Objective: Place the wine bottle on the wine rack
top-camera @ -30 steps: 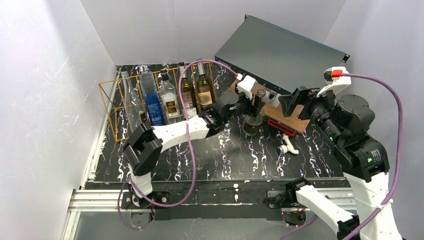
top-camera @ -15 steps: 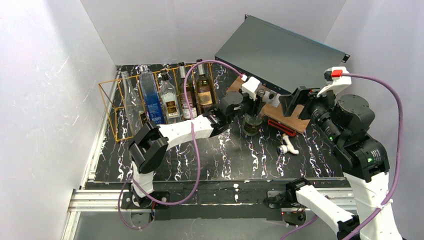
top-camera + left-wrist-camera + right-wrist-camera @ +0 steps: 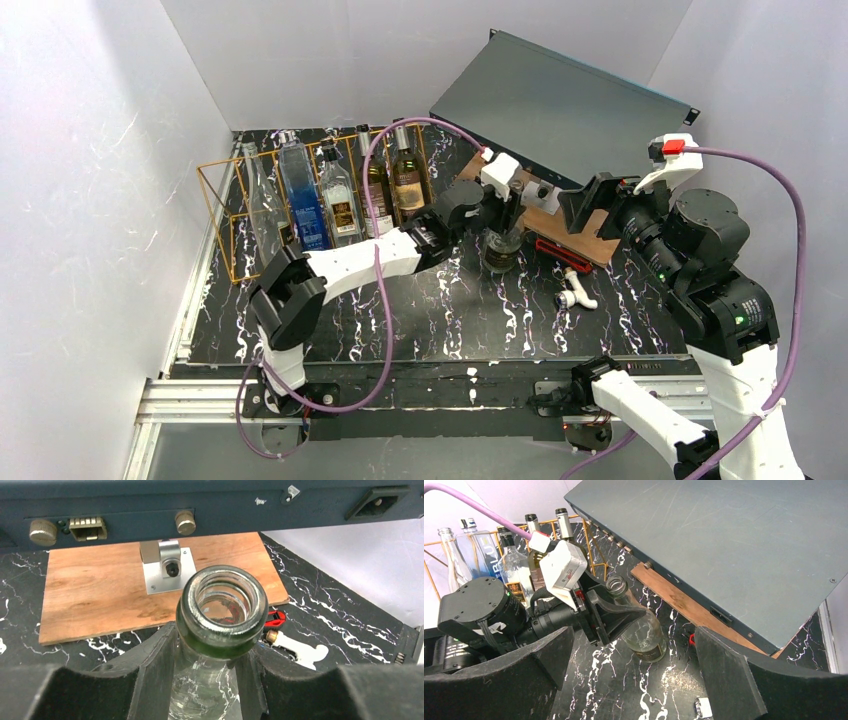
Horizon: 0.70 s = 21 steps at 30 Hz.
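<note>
Wine bottle [image 3: 502, 250]: clear greenish glass, mouth open, roughly upright at the middle of the black marbled table [image 3: 440, 310]. Well right of the wine rack [image 3: 232, 216] and outside every bay. Clamped at the neck, just under the lip, by the left gripper [image 3: 505, 222], with black fingers [image 3: 155, 672] pressed to the glass from both sides. Base down at table level; resting there or just lifted, impossible to tell. Slight lean in the right wrist view.

Over at the far left of the table, the orange-gold wire rack itself, low and wide. Inside it, five bottles [image 3: 340, 200] standing side by side: one clear, one blue, one clear with a label, two dark with pale labels.

Just beyond the held bottle, toward the far right, a wooden board [image 3: 565, 228] flat on the table, with a small metal bracket [image 3: 165, 570] fixed to it. Behind the board and touching its far edge, a large grey case [image 3: 560, 100], tilted up toward the back wall. At the board's near edge, a red tool [image 3: 560, 252]. Nearer again, a white fitting [image 3: 576, 292] lying on the table.

Right gripper [image 3: 588, 205] up in the air to the right of the board, fingers spread wide with nothing between them, facing the bottle and the left gripper.
</note>
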Tool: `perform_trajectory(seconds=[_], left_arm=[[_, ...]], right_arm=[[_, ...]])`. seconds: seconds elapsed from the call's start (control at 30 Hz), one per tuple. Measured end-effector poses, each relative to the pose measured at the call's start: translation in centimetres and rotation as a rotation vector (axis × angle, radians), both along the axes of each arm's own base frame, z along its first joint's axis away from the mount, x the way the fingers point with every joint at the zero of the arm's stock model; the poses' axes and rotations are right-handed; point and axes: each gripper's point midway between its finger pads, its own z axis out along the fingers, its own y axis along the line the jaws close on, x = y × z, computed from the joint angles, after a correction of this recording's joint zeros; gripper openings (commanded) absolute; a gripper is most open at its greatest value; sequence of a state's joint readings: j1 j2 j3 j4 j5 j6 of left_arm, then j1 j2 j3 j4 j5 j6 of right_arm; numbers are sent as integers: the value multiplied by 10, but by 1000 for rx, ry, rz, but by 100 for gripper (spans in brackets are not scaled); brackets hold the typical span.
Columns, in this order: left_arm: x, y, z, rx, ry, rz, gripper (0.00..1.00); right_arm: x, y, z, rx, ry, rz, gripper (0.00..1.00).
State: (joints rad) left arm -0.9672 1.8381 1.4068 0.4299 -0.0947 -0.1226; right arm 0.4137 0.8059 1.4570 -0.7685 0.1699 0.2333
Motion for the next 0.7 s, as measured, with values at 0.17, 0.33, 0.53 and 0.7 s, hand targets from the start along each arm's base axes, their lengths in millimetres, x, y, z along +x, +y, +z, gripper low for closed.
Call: perform_trajectory(seconds=[0.17,0.33,0.53,0.7], left_arm=[[-10,17,0,45,28,9,0],[-21,42,-1,100,60,34,0],[-36,82,11,162,109,65,0],[-39,132,23,214,171,130,0]], right_arm=[[0,0,0,1,0,1,100],[0,0,0,3,1,1,100],[-1,4,0,13,5,18,100],[-1,6,-2,21,10,26,100]])
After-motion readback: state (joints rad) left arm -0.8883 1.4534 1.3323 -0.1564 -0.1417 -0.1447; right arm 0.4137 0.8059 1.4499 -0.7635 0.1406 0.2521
